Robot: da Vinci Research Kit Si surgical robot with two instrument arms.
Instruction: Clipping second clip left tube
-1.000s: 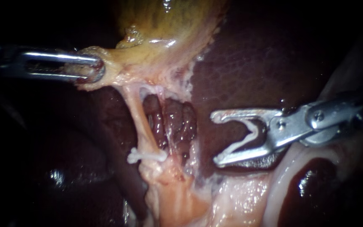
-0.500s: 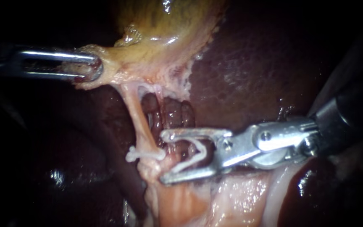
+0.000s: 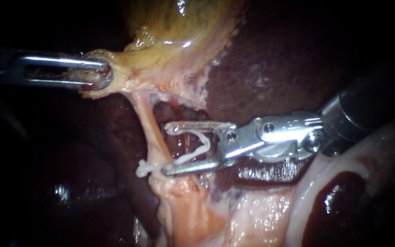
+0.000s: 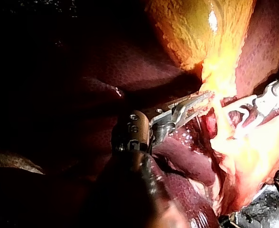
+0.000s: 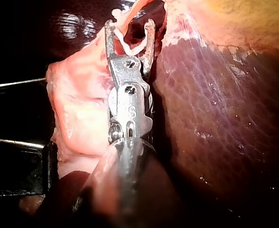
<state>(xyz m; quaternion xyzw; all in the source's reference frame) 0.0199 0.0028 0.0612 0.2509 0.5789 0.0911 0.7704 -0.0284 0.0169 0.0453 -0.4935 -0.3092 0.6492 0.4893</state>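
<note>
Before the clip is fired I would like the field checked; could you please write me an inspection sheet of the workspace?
Surface: liver, with the gallbladder above it.
Job's things: left tube stretched taut; placed clip across it; new clip not yet closed.
Clutter: nothing seen.
Instruments: left instrument shut on the gallbladder's edge; right instrument carries the new clip between wide-apart jaws, tips at the tube, next to the placed clip.
Cables: nothing seen.
Surroundings: mostly dark, with black, metal-edged parts and a silvery surface at the edge of the tissue.
</note>
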